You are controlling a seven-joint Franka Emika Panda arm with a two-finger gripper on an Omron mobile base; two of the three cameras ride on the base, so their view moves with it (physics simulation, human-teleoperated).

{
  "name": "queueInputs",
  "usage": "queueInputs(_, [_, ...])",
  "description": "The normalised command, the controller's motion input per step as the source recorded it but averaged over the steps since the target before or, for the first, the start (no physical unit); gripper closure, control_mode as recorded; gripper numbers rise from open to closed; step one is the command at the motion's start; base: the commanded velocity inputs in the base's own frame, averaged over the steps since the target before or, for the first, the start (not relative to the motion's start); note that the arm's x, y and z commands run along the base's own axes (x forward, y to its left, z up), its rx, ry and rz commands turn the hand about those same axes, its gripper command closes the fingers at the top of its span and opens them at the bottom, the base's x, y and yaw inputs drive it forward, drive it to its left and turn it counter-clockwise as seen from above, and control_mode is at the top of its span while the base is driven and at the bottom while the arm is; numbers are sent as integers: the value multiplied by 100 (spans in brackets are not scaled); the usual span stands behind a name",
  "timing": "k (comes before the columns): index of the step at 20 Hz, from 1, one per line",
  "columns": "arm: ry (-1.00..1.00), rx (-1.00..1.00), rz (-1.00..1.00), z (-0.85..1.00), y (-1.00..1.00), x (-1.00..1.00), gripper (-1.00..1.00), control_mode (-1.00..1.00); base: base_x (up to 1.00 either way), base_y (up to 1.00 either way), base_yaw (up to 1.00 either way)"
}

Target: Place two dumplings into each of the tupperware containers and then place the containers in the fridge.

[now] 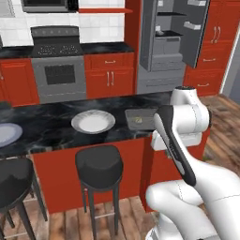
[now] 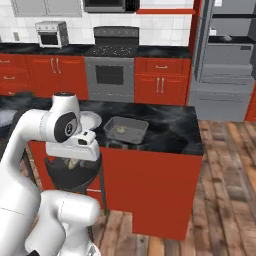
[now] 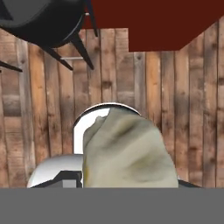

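- While the arm hung folded in front of the tabletop [image 2: 170, 131], the pincer [image 2: 74, 162] sat below the counter edge in the right base view, with a pale lump, a dumpling [image 2: 74, 163], beneath the hand.
- Up close in the hand view, that dumpling [image 3: 127, 153] showed as a big crimped beige mass between the finger tips, so the pincer was pinching it; the tips themselves were hidden behind it.
- Beyond the dumpling, the hand view looked down on the wood floor [image 3: 192, 109], a dark stool [image 3: 41, 22] at the top left and the red island side [image 3: 157, 22] at the top.
- On the black tabletop, the right base view showed one grey container [image 2: 126, 129] with a small dumpling [image 2: 120, 130] lying in it, just beside the plate [image 2: 91, 119].
- From the left base view, the same container [image 1: 140, 118] lay right of the round plate [image 1: 93, 121], partly hidden by the arm, with the dumpling [image 1: 138, 120] inside.
- At the left edge of that view, a second pale plate [image 1: 7, 133] rested on the tabletop, and two stools [image 1: 99, 164] stood in front of the island.
- Behind the island, the fridge [image 1: 171, 42] stood with its doors open, shelves and door bins visible; the right base view caught its open front [image 2: 227, 50] at the far right.
- An oven [image 2: 110, 75] sat between red cabinets on the back wall.
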Motion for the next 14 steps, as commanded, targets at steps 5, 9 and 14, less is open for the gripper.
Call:
queueInputs(5, [0,0,0,0,0,0,100,100,55,-62,-1])
queueInputs(9, [0,0,0,0,0,0,100,100,77,4,-2])
queueInputs(14, [0,0,0,0,0,0,100,100,63,-13,0])
